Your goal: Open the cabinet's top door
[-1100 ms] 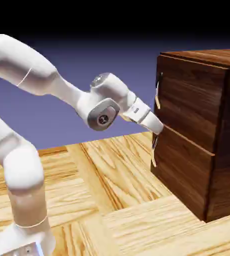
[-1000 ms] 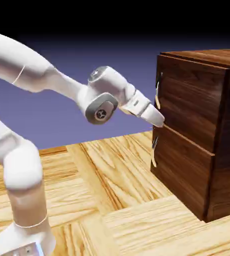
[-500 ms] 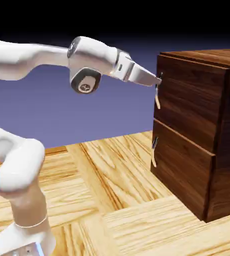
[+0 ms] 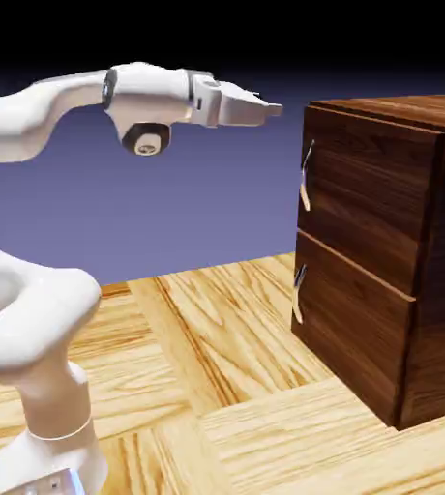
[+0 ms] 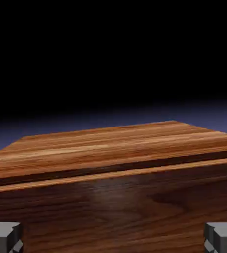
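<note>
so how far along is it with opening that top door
Nothing looks done yet: the top door sits flush in the cabinet, like the lower one. In hand: the open, empty gripper hangs level, short of the cabinet and above the top door's handle; the hand view looks over the cabinet's top. Left: line up with the handle, close on it and pull the door out.

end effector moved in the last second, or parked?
Yes. The end effector has risen in the exterior view: from level with the seam between the cabinet's two panels to above the top door's handle.
</note>
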`<action>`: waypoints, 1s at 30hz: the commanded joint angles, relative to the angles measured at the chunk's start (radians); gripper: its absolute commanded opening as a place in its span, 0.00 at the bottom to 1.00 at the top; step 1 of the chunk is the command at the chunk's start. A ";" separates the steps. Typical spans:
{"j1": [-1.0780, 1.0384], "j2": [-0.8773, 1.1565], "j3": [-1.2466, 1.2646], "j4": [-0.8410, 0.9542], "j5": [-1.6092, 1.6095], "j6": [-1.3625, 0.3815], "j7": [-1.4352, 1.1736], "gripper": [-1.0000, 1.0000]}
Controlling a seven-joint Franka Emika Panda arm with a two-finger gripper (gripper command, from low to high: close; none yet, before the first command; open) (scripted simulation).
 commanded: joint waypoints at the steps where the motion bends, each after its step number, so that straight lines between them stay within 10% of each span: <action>1: -0.020 -0.015 0.023 0.010 0.044 -0.002 -0.019 0.50; 30: -0.626 -0.352 0.568 0.379 1.029 -0.066 -0.441 0.50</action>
